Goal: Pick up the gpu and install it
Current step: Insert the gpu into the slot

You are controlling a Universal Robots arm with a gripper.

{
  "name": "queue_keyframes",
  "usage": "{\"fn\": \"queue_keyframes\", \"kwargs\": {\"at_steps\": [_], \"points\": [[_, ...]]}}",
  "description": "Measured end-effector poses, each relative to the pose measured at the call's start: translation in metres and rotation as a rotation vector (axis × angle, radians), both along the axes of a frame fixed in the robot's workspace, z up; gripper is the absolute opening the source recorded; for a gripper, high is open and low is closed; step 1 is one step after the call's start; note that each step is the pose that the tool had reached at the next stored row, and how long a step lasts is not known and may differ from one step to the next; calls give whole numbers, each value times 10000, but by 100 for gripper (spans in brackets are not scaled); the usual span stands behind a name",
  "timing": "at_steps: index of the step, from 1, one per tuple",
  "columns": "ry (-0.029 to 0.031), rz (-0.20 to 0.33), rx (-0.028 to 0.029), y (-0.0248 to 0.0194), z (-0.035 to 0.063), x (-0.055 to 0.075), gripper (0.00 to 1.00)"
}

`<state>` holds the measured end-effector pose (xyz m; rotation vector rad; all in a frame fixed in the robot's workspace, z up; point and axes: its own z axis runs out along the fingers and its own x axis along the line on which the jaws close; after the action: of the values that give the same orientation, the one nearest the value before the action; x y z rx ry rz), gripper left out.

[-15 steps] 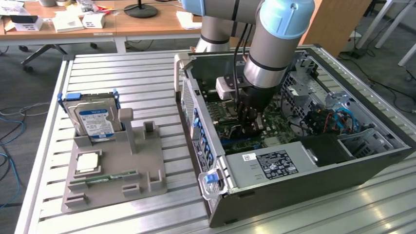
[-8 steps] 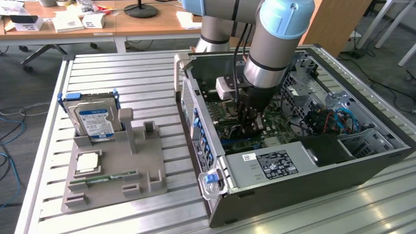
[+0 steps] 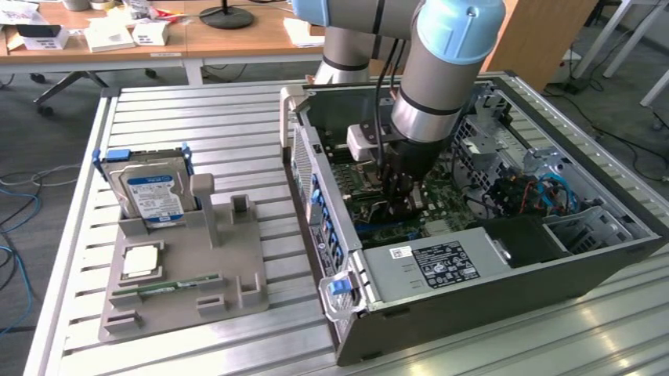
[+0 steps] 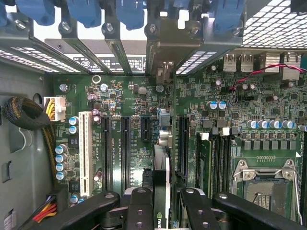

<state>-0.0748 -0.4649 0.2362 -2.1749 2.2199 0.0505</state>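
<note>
One gripper (image 4: 162,211) part-closed, clamping gpu (image 4: 161,167) edge-on.

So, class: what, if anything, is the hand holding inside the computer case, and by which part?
The hand grips the gpu by its upper edge, card standing edge-on over the motherboard.

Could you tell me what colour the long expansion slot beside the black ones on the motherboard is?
White; the expansion slot shows best in the wrist view.
</note>
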Motion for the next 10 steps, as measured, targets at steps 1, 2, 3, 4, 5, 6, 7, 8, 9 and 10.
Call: {"fn": "queue_keyframes", "kwargs": {"at_steps": [1,2,3,4,5,6,7,8,9,10], "points": [[0,1,0,0,0,0,27],[-1,1,2,0,-1,-1,27],[-1,1,4,0,-2,-2,27],[-2,1,4,0,-2,-3,27],[-2,1,3,0,-2,-4,27],[-2,1,3,0,-2,-5,27],[-3,0,3,0,-2,-8,27],[-1,-1,5,0,-3,-11,27],[-2,0,4,0,-3,-11,27],[-1,1,4,0,-3,-11,27]]}}
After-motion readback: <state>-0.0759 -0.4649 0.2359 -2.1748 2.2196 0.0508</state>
